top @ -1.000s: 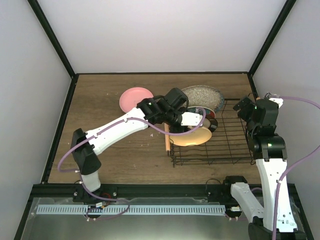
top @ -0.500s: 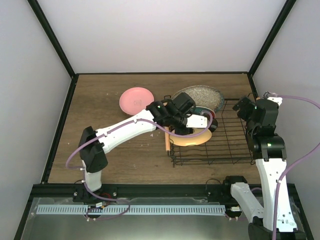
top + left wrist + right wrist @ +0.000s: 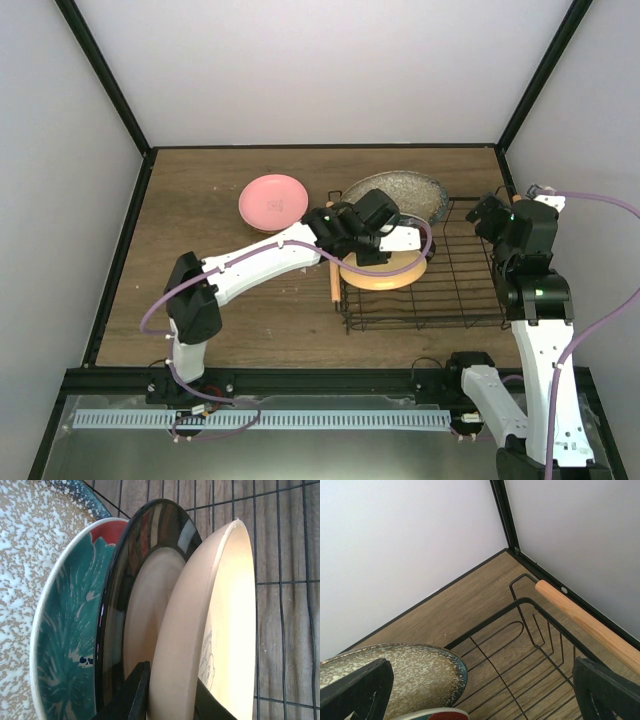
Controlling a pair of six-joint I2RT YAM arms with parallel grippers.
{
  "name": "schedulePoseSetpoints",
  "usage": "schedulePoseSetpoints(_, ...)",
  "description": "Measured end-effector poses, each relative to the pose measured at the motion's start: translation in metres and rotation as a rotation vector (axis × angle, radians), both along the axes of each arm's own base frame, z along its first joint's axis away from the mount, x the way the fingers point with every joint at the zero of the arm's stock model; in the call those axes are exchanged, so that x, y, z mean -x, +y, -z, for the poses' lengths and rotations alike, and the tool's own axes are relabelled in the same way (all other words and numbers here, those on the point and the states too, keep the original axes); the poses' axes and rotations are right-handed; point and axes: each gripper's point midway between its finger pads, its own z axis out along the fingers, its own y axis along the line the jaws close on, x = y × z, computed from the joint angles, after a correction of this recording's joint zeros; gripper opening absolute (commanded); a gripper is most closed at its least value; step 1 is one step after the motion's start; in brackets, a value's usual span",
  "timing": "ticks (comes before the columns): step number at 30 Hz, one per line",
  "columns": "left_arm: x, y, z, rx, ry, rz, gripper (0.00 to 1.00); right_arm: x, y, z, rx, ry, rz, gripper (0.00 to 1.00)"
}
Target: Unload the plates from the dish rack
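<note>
My left gripper (image 3: 388, 258) reaches into the dish rack (image 3: 470, 290). In the left wrist view its fingers (image 3: 135, 692) sit on both sides of the rim of the orange-yellow plate (image 3: 225, 615), which stands on edge; the gripper (image 3: 170, 692) is shut on it. Behind it stand the cream plate with dark rim (image 3: 145, 590), the red plate with teal flower (image 3: 70, 645) and the grey speckled plate (image 3: 25, 555). The pink plate (image 3: 273, 200) lies on the table. My right gripper (image 3: 497, 215) is open and empty above the rack's back right corner. The pale green plate is out of view.
The rack's wooden handles run along its left side (image 3: 333, 282) and right side (image 3: 590, 625). In the right wrist view the grey plate (image 3: 415, 672) leans at the rack's back wire (image 3: 540, 645). Walls close the table at the back and on both sides.
My left arm has reached lower into the rack, and its fingers now straddle the orange-yellow plate's rim. The right arm has not moved.
</note>
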Motion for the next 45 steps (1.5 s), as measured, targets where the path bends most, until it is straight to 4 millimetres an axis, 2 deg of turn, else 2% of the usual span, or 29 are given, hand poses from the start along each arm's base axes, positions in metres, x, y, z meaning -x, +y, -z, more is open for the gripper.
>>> schedulePoseSetpoints(5, -0.001, -0.002, -0.003, -0.002, -0.026, -0.015, 0.04, 0.000, 0.000, 0.000, -0.004, -0.002, 0.002, 1.00)
schedulePoseSetpoints(9, 0.002, -0.008, -0.020, 0.034, -0.030, -0.014, 0.04, 0.001, 0.000, -0.001, -0.010, -0.007, 0.004, 1.00)
schedulePoseSetpoints(14, 0.008, -0.017, -0.065, 0.144, -0.046, -0.004, 0.04, 0.003, 0.000, -0.001, -0.024, -0.015, 0.008, 1.00)
schedulePoseSetpoints(19, 0.015, -0.001, -0.124, 0.266, -0.083, -0.018, 0.04, 0.003, 0.001, -0.001, -0.030, -0.017, 0.006, 1.00)
schedulePoseSetpoints(23, 0.010, 0.036, -0.189, 0.412, -0.138, -0.060, 0.04, 0.003, 0.001, 0.000, -0.030, -0.017, 0.005, 1.00)
schedulePoseSetpoints(26, -0.006, 0.084, -0.245, 0.546, -0.200, -0.138, 0.04, 0.002, 0.003, 0.007, -0.034, 0.000, -0.005, 1.00)
schedulePoseSetpoints(27, -0.010, 0.096, -0.258, 0.582, -0.214, -0.160, 0.04, 0.001, 0.003, 0.009, -0.035, 0.005, -0.007, 1.00)
schedulePoseSetpoints(30, -0.041, 0.160, -0.300, 0.729, -0.246, -0.291, 0.04, -0.002, 0.005, 0.014, -0.039, 0.022, -0.017, 1.00)
schedulePoseSetpoints(32, -0.070, 0.207, -0.310, 0.800, -0.251, -0.415, 0.04, -0.005, 0.006, 0.018, -0.040, 0.034, -0.020, 1.00)
schedulePoseSetpoints(34, -0.101, 0.255, -0.307, 0.861, -0.225, -0.546, 0.04, -0.006, 0.006, 0.019, -0.041, 0.038, -0.021, 1.00)
schedulePoseSetpoints(35, -0.120, 0.282, -0.297, 0.892, -0.189, -0.623, 0.04, -0.007, 0.006, 0.019, -0.042, 0.037, -0.024, 1.00)
schedulePoseSetpoints(37, -0.151, 0.322, -0.271, 0.946, -0.099, -0.745, 0.04, -0.008, 0.007, 0.018, -0.042, 0.034, -0.025, 1.00)
schedulePoseSetpoints(38, -0.168, 0.340, -0.252, 0.971, -0.033, -0.806, 0.04, -0.009, 0.007, 0.018, -0.043, 0.033, -0.027, 1.00)
schedulePoseSetpoints(40, -0.202, 0.372, -0.198, 1.008, 0.132, -0.926, 0.04, -0.010, 0.007, 0.018, -0.043, 0.032, -0.029, 1.00)
schedulePoseSetpoints(41, -0.214, 0.381, -0.171, 1.014, 0.208, -0.972, 0.04, -0.011, 0.007, 0.018, -0.043, 0.031, -0.029, 1.00)
schedulePoseSetpoints(42, -0.226, 0.390, -0.136, 1.015, 0.309, -1.027, 0.04, -0.011, 0.007, 0.018, -0.043, 0.032, -0.029, 1.00)
schedulePoseSetpoints(43, -0.235, 0.395, -0.100, 1.009, 0.404, -1.077, 0.04, -0.011, 0.007, 0.019, -0.042, 0.035, -0.029, 1.00)
schedulePoseSetpoints(45, -0.242, 0.397, -0.045, 0.991, 0.552, -1.151, 0.04, -0.012, 0.007, 0.020, -0.039, 0.040, -0.029, 1.00)
